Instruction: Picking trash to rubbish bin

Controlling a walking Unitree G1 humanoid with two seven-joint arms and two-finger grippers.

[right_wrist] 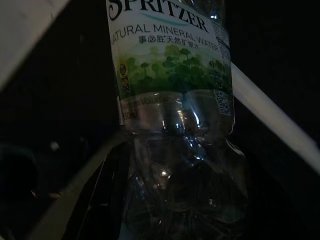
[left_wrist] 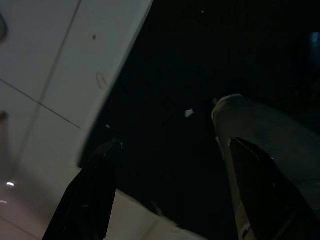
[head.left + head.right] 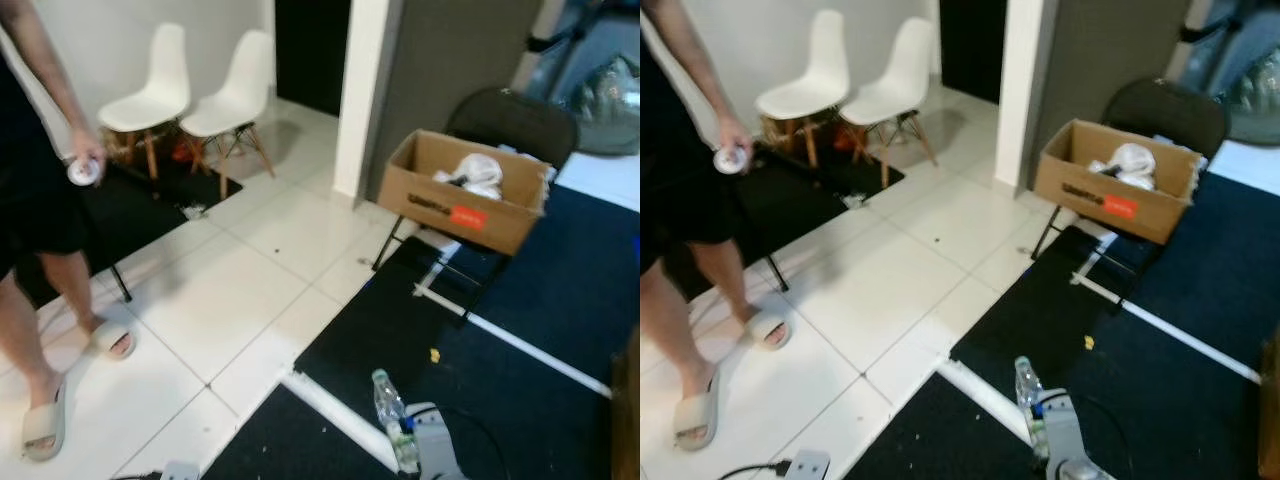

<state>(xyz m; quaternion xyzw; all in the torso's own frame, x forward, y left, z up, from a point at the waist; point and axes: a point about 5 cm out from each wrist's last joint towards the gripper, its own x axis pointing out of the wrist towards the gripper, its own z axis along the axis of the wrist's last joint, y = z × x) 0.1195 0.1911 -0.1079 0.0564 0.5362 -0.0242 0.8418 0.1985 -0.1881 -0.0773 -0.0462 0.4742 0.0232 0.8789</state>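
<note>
A clear plastic water bottle (image 3: 390,415) with a green label (image 1: 172,65) hangs low over the dark carpet, and my right gripper (image 1: 182,200) is shut on its lower body. The silver right wrist (image 3: 1062,435) shows beside it at the bottom edge. A brown cardboard box (image 3: 460,205) with white crumpled trash (image 3: 476,172) inside rests on the seat of a black chair (image 3: 512,120), ahead and to the right. My left gripper (image 2: 172,145) is open, with nothing between its fingers, above the line where carpet meets white tile.
A person (image 3: 35,200) in slippers stands on the tiles at the left, holding a small white object (image 3: 82,172). Two white chairs (image 3: 195,95) stand by the far wall. A yellow scrap (image 3: 434,354) lies on the carpet. A power strip (image 3: 805,465) lies near my feet.
</note>
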